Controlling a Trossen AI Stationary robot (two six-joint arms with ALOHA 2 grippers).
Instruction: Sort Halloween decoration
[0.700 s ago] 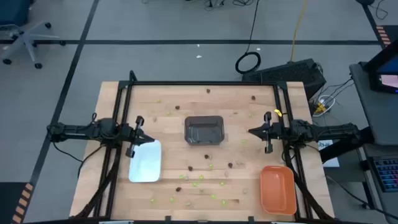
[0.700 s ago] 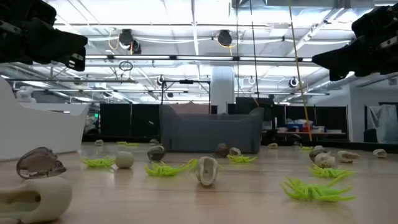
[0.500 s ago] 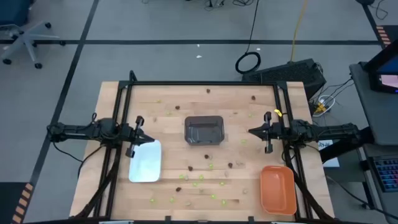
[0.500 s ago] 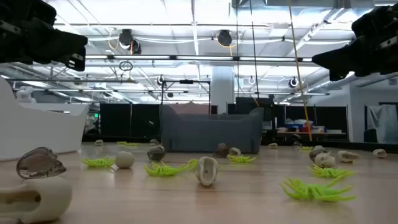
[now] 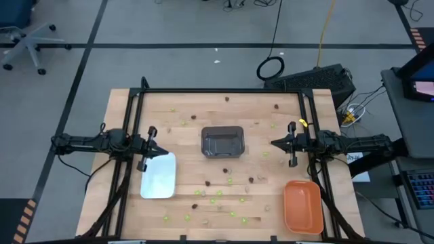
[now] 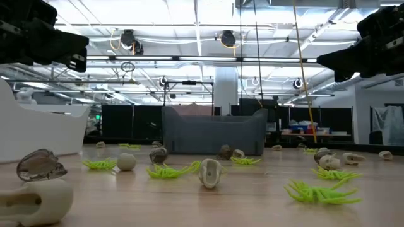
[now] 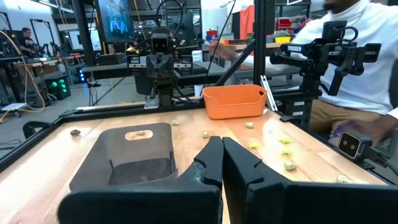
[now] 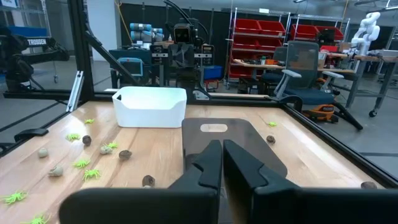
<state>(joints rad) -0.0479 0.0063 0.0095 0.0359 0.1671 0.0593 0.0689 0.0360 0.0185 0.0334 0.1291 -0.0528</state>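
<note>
Left gripper [image 5: 157,148]: hanging above the white tray [image 5: 159,175]'s far edge, fingers pressed together, holding nothing; right gripper [image 5: 277,143]: hanging right of the dark grey tray [image 5: 222,141], fingers likewise closed and empty; Halloween decoration [image 5: 217,193]: green, dark and tan trinkets scattered over the wooden table [image 5: 122,203], thickest between the white tray and orange tray [image 5: 302,206]; a person [image 7: 367,56] sits beyond the table edge.

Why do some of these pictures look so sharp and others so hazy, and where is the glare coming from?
Low view: ceiling lights glare white behind, and the nearest pale trinket is blurred while the green trinket is crisper. High view: even light, soft shadows, trinkets mere specks. Left wrist view: the left pincer looms dark and soft; the orange tray is clear. Right wrist view: the white tray is bright.
</note>
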